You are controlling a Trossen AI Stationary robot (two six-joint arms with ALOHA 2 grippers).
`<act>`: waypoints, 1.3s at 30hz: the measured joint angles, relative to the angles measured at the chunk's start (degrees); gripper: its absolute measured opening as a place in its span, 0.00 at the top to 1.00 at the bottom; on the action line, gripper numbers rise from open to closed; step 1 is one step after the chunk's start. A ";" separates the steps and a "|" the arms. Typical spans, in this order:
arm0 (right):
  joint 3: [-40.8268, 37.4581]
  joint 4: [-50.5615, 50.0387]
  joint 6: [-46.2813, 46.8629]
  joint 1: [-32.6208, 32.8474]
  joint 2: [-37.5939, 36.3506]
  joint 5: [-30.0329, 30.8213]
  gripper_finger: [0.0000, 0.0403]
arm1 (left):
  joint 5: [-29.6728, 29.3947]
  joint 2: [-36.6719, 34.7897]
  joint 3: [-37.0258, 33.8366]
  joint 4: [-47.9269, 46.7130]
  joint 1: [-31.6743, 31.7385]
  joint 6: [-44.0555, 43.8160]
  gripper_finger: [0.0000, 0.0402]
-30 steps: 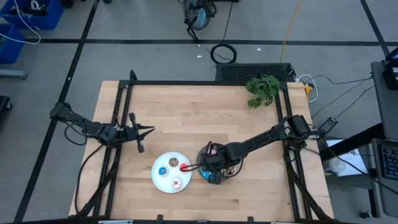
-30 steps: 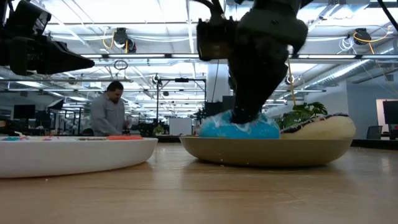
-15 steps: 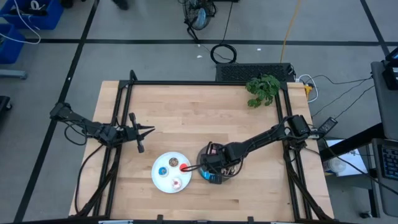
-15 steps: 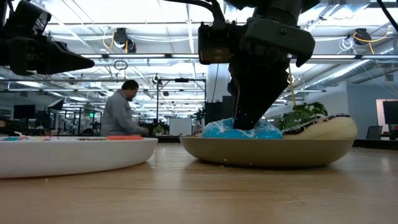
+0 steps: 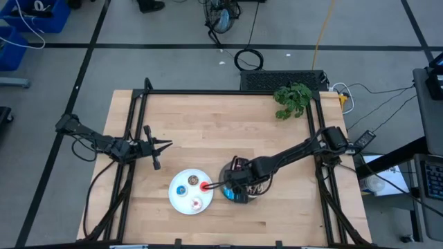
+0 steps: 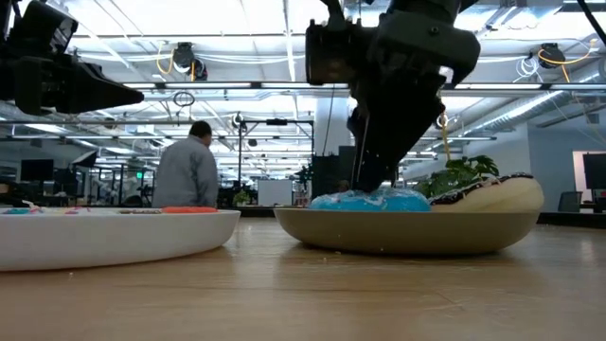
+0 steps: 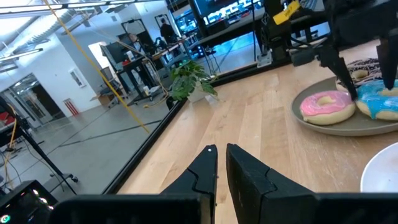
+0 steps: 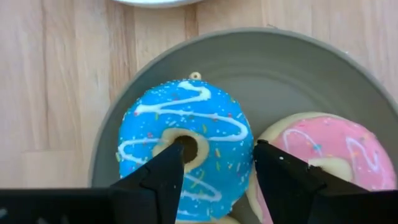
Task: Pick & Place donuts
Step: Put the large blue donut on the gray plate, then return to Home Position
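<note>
A bright blue donut point(image 8: 205, 124) lies flat in the grey plate point(image 8: 280, 68), next to a pink donut point(image 8: 323, 155). A dark brown sprinkled donut point(image 6: 492, 192) sits at that plate's right side in the low view. My right gripper point(image 8: 217, 165) stands open over the blue donut, slanting down, with one finger over its hole and the other by its edge toward the pink donut. Tiny donuts, red point(image 5: 205, 185), blue point(image 5: 181, 189) and whitish-pink point(image 5: 196, 203), lie on the white plate point(image 5: 173, 190). My left gripper point(image 5: 158, 149) waits shut at the table's left, holding nothing. My right gripper's open fingers point(image 8: 166, 171) hang right above the blue donut's top point(image 8: 186, 146). I cannot tell whether their tips touch it. The donut rests on the grey plate on its own.
A small green plant point(image 5: 292, 99) stands at the table's far right corner. Black frame rails point(image 5: 208, 92) run along the far, left and right edges. The white plate sits just left of the grey one. A person point(image 6: 187, 170) stands in the room beyond.
My right gripper has opened over the grey plate and let go of the blue donut. The donut, bunched up high between the fingers before, now lies lower and flat in the plate.
</note>
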 joint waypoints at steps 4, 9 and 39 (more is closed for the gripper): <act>0.00 -0.68 -0.24 -0.14 -1.71 0.06 0.55 | 0.00 -0.01 0.00 0.00 0.01 0.01 0.90; 0.00 -0.92 -1.09 -1.04 -6.26 0.09 0.55 | -0.02 -0.02 0.00 0.00 0.00 0.00 0.90; -46.56 18.43 -11.91 10.27 -65.96 26.80 1.00 | -1.87 0.00 0.00 3.45 -0.01 -4.86 0.90</act>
